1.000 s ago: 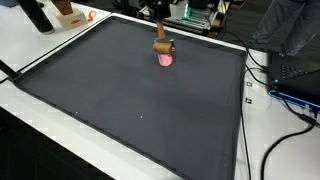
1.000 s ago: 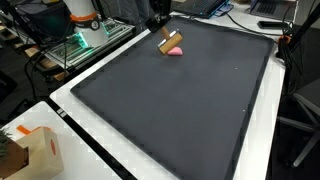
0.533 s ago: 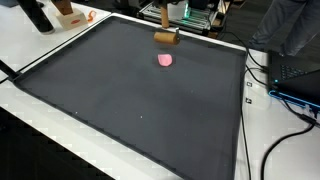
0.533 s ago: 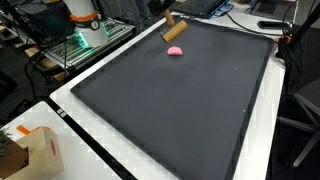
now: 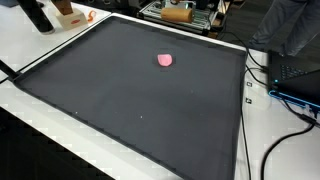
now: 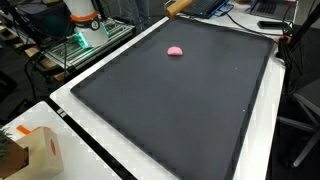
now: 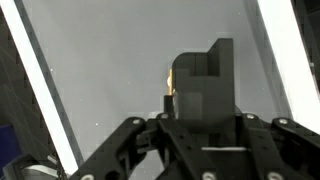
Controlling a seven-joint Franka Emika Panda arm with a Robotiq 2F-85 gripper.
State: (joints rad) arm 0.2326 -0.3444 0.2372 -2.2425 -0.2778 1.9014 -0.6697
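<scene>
gripper [image 7: 200, 118] fingers closed tight on the wooden roller [image 7: 200, 75], which is in the air at 12 o'clock in both exterior views. Pink piece [image 5: 165, 60] lies on the black mat [image 5: 120, 100], at 6 o'clock from the roller, well apart.

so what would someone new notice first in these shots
The big dark mat covering most of the white table draws the eye first. One small pink lump lies alone on it near the far edge. Above that edge, in both exterior views, a wooden roller hangs in the air, and the wrist view shows it gripped between the jaws.
</scene>
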